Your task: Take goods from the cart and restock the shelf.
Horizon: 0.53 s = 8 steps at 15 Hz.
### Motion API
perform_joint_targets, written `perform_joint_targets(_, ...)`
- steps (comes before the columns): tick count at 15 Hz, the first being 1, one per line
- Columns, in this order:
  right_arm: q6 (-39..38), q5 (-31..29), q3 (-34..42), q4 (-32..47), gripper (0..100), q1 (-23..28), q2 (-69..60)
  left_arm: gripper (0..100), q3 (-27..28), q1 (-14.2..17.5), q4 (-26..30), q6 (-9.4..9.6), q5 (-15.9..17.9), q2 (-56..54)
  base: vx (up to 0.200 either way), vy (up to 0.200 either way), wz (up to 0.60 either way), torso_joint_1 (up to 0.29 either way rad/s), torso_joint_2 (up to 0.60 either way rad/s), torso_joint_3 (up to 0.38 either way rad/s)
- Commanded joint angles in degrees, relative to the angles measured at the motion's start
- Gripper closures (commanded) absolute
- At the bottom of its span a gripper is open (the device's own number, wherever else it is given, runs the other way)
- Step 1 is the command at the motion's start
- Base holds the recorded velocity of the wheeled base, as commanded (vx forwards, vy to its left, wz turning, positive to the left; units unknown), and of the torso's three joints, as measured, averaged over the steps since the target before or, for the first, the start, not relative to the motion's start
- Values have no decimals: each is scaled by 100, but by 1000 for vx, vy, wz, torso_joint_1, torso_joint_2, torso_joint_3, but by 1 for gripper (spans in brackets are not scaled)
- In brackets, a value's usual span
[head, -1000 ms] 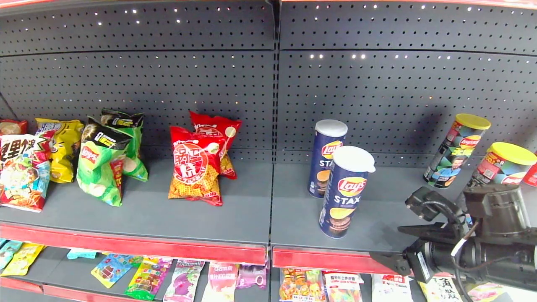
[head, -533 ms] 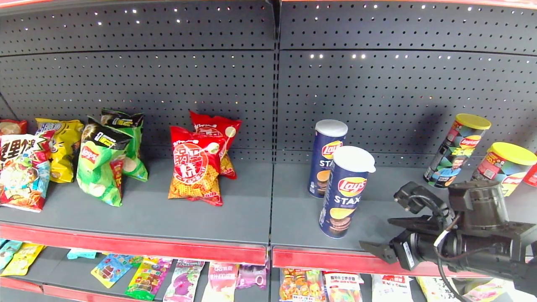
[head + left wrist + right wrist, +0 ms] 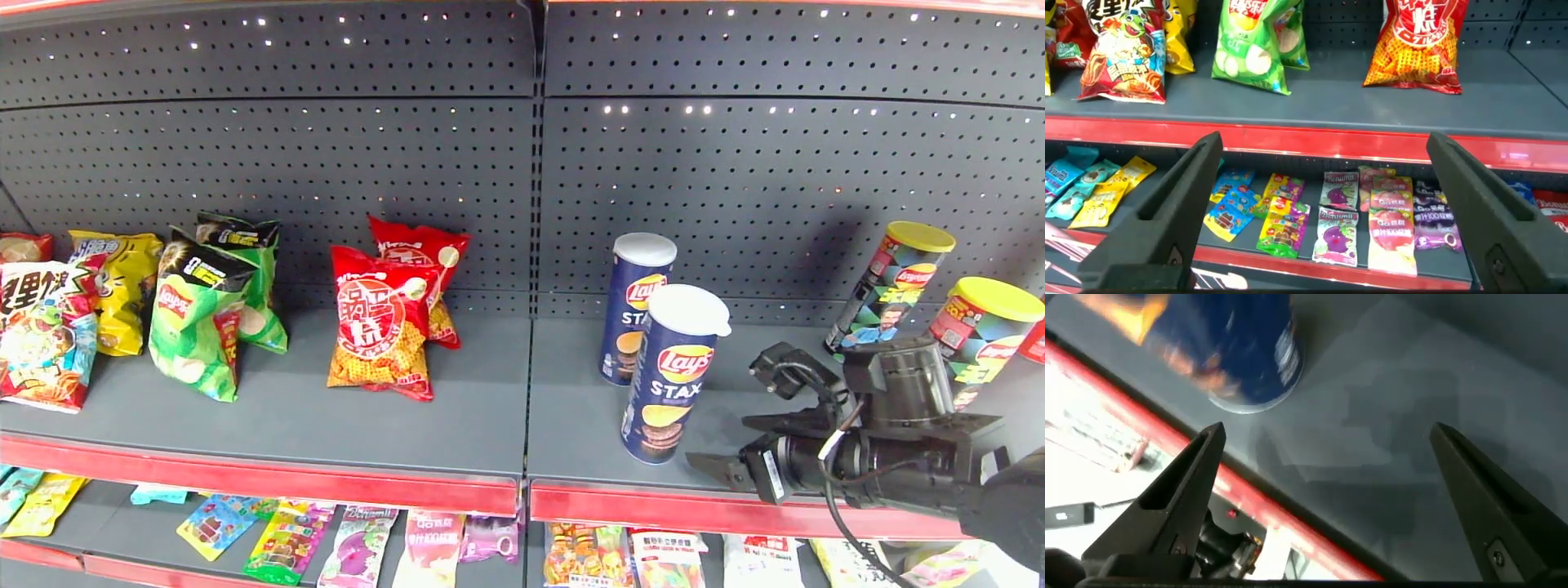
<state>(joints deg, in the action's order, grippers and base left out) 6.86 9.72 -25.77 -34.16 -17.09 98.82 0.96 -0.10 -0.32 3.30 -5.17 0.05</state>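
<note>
The front canister (image 3: pixel 673 371) stood upright on the grey shelf (image 3: pixel 326 416). It was a dark-blue crisp tube with a white lid, and its label bore a red-and-yellow roundel above white block lettering and a picture of stacked crisps. The rear canister (image 3: pixel 638 302), of the same design, stood at 11 o'clock of it, its lower label covered by the front one. At 9 o'clock of the pair leaned two red snack bags (image 3: pixel 380 327) printed with large white characters, and farther along at 9 o'clock were green chip bags (image 3: pixel 196 327). At 3 o'clock stood two yellow-lidded canisters (image 3: pixel 890 294), the nearer one partly hidden behind the arm (most of its label was in sight).

The right gripper (image 3: pixel 722 443) hung at 4 o'clock of the front canister, just beside it but apart from it, over the shelf's front edge. Its fingers were spread wide and held nothing. In the right wrist view the front canister's base (image 3: pixel 1249 359) was a blue blur outside the gap between the fingers.

The left gripper (image 3: pixel 1324 139) gaped wide and empty too, facing the red edge strip (image 3: pixel 1315 149), with sweet packets (image 3: pixel 1343 220) lying on the lower shelf beneath it; their small print was too fine to make out.
</note>
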Motion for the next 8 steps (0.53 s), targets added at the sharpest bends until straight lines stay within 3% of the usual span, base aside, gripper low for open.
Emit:
perform_joint_targets(1,-1,-5,-95,-3,0,4,85,0,0,1,-3,4,-2,13,0,0,0,0,0,0)
perform_joint_targets(8,-1,-137,-104,-3,0,162,252,0,0,1,-3,21,7,13,0,0,0,0,0,0)
